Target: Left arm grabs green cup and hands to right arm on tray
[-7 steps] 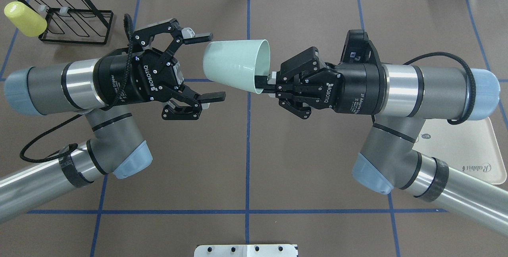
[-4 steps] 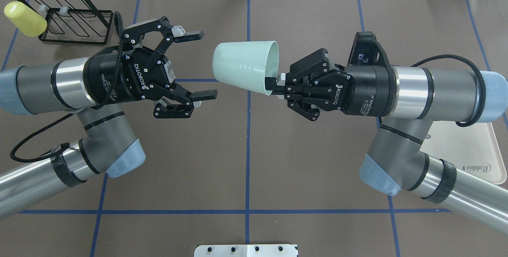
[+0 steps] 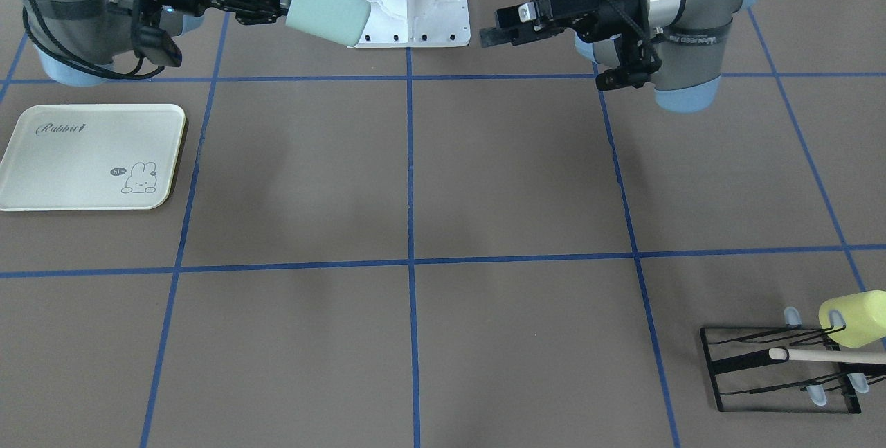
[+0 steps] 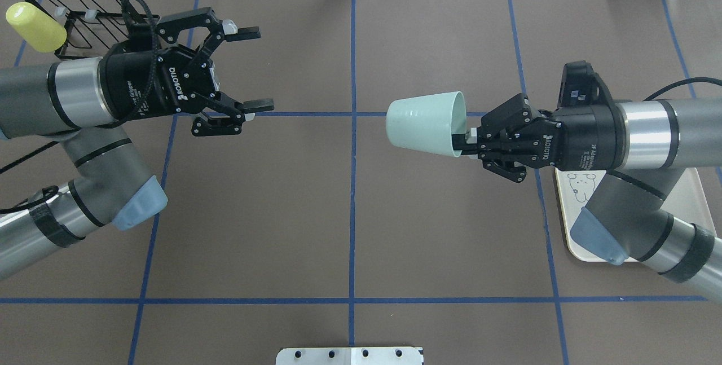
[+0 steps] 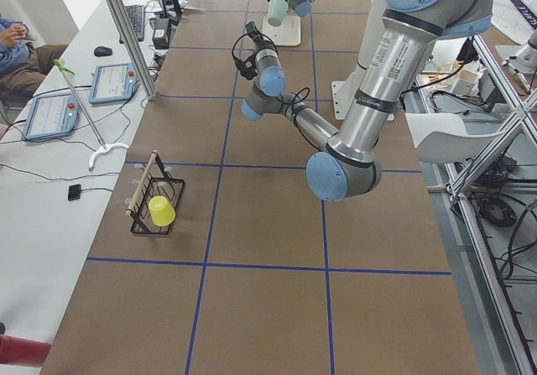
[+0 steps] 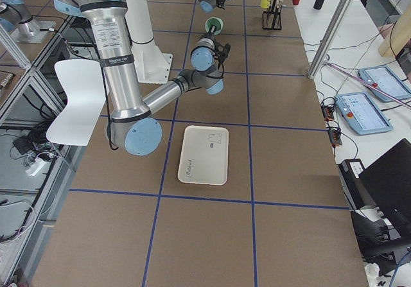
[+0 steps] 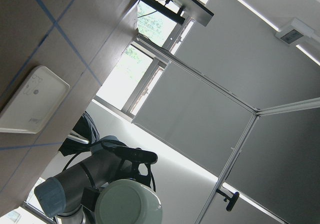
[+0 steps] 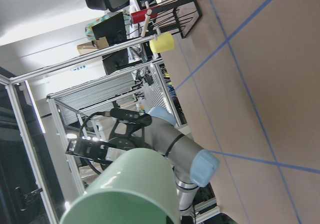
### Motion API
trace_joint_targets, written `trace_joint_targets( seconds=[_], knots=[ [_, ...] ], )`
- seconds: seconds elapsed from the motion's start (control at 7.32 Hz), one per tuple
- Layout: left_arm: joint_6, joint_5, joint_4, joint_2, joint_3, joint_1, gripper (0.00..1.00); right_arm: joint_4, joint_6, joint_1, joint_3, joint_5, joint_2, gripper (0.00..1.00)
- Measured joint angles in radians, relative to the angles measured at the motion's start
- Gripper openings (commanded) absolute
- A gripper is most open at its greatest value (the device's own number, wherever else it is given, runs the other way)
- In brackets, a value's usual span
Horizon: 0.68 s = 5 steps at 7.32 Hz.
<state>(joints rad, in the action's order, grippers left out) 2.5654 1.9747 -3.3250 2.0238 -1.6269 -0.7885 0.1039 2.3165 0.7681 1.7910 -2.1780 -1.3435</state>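
Note:
The pale mint green cup (image 4: 423,122) hangs on its side above the table, just right of the centre line, its base pointing at the left arm. My right gripper (image 4: 461,140) is shut on its rim, one finger inside the mouth; the front-facing view shows this gripper (image 3: 280,5) and the green cup (image 3: 329,5) at the upper left. My left gripper (image 4: 263,69) stands open and empty well left of the cup, also seen as the left gripper (image 3: 498,25). The cream tray (image 4: 567,212) lies below the right arm, partly hidden; the whole tray (image 3: 90,157) shows from the front.
A yellow-green cup (image 4: 34,26) hangs on a black wire rack (image 4: 84,15) at the far left corner. The robot's white base plate (image 4: 350,355) sits at the near edge. Blue tape lines cross the brown table cover. A seated person (image 5: 17,44) is beside the table.
The right arm has carried the green cup rightward, away from the left gripper. The left arm has drawn back to the left and slightly farther away, still open.

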Motion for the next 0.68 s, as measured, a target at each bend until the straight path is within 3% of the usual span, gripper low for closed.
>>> trace_joint_targets(
  seconds=[0.27, 0.41, 0.68],
  knots=[
    [-0.203, 0.254, 0.204, -0.009, -0.021, -0.206, 1.00, -0.004, -0.104, 0.119, -0.066, -0.134, -0.061, 0.00],
    [-0.352, 0.362, 0.300, -0.027, -0.033, -0.317, 1.00, -0.016, -0.204, 0.165, -0.083, -0.160, -0.110, 0.00],
    [-0.689, 0.463, 0.425, -0.130, -0.047, -0.468, 1.00, -0.082, -0.430, 0.242, -0.091, -0.177, -0.227, 0.00]
  ],
)
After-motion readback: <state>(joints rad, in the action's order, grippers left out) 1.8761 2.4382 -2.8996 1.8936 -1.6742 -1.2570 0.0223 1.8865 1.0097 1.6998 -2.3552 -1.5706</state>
